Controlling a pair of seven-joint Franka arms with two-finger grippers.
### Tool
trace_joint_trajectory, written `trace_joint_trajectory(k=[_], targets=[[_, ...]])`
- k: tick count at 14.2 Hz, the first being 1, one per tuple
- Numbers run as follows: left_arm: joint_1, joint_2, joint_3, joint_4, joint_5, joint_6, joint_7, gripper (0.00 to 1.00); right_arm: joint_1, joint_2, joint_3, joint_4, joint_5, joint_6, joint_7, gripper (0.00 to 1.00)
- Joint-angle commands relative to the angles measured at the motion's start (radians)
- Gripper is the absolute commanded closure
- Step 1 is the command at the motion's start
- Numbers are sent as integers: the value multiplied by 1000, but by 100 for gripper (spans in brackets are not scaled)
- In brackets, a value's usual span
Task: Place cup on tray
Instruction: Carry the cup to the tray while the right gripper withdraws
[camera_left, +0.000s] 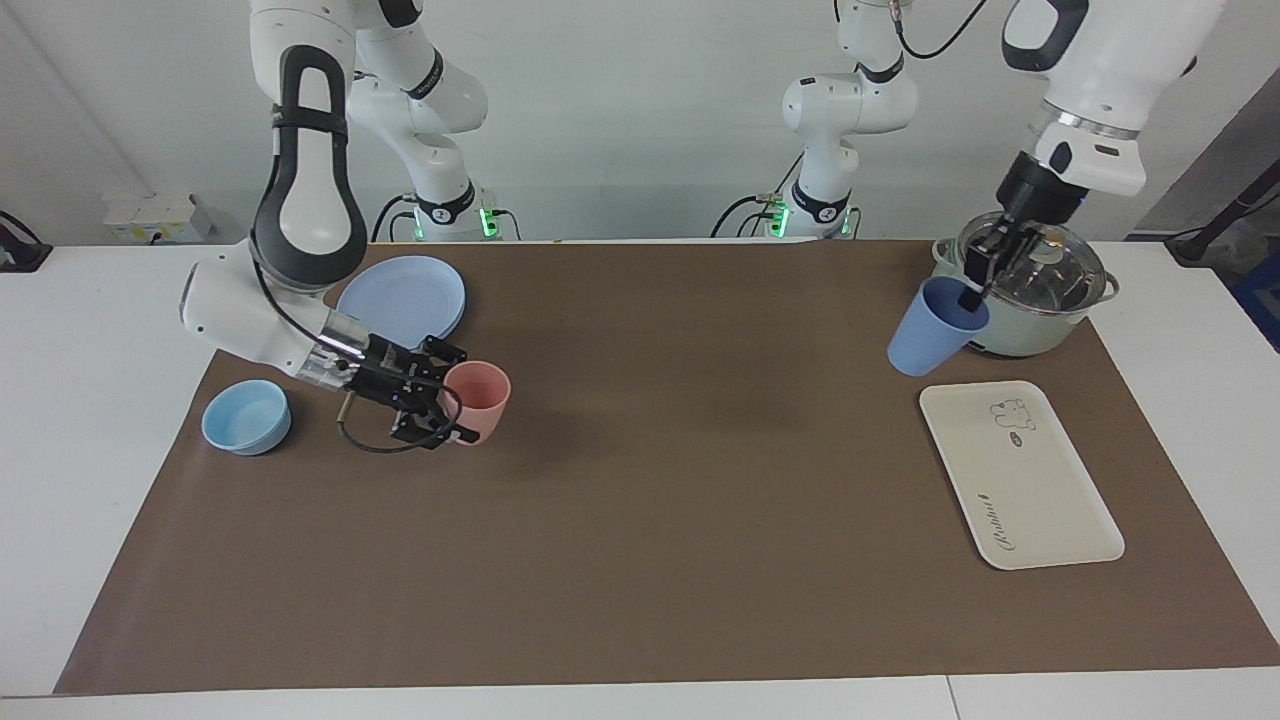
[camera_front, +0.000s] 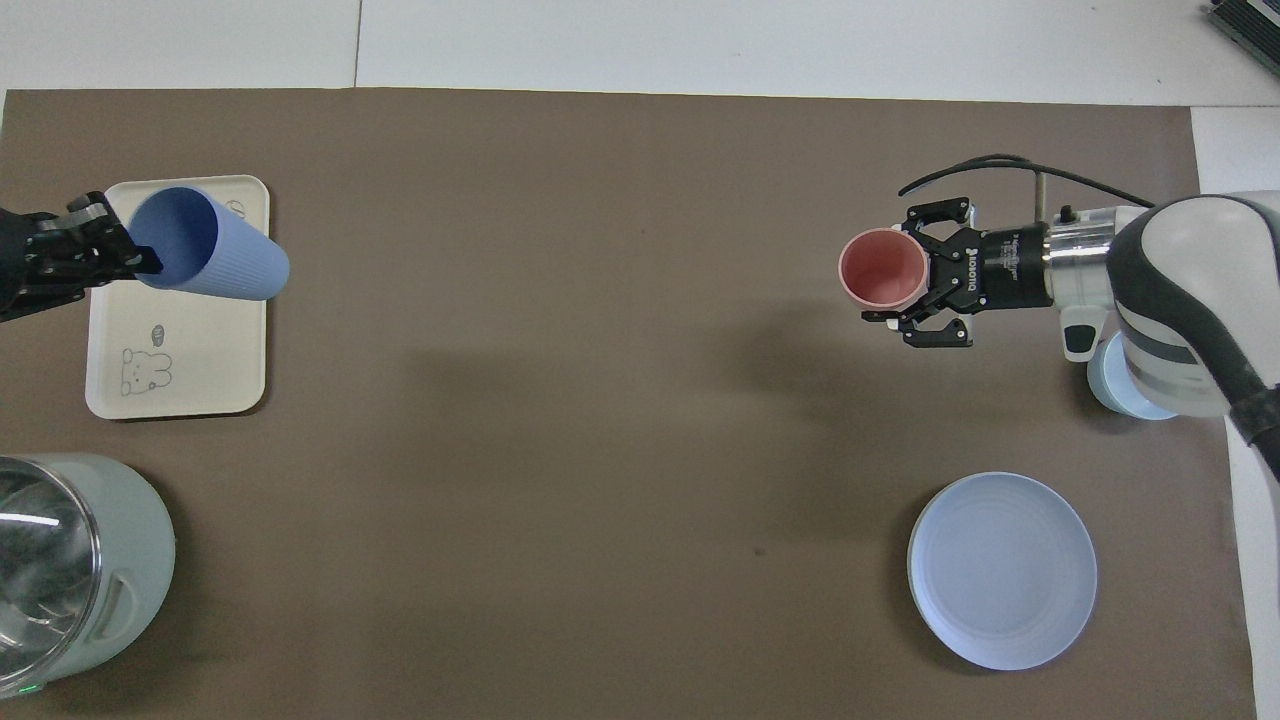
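While the left gripper (camera_left: 975, 293) hangs in the air, clamped on the rim of the blue cup (camera_left: 933, 327), the cup tilts above the mat near the cream tray (camera_left: 1020, 475). The right gripper (camera_left: 445, 405) is closed on the pink tumbler (camera_left: 478, 402), beside the blue bowl (camera_left: 246, 417).

White table (camera_left: 100, 330), brown mat (camera_left: 640, 520); on mat: tray (camera_left: 1030, 500), pot (camera_left: 1010, 335) beside it, plate (camera_left: 405, 300), bowl (camera_left: 246, 417).
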Motion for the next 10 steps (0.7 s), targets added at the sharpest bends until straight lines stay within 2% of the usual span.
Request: trace_joint_trajectory(k=[1,4,7,10], targets=[[136,133,-14,-14,-25,129,241,100,-79,7,13,-50,55,-6,-28,100],[256,246,-14,-23,-122,254,476,100,-179,95,14,-44,85,-53,-100,100],[305,312,-16,-33,-132,293,628,100,-220,153,13,-31,117,-85,-177,100],[293,295,-16,-122,-194,342,651,100,-245,191,13,-22,129,-86,-211,100]])
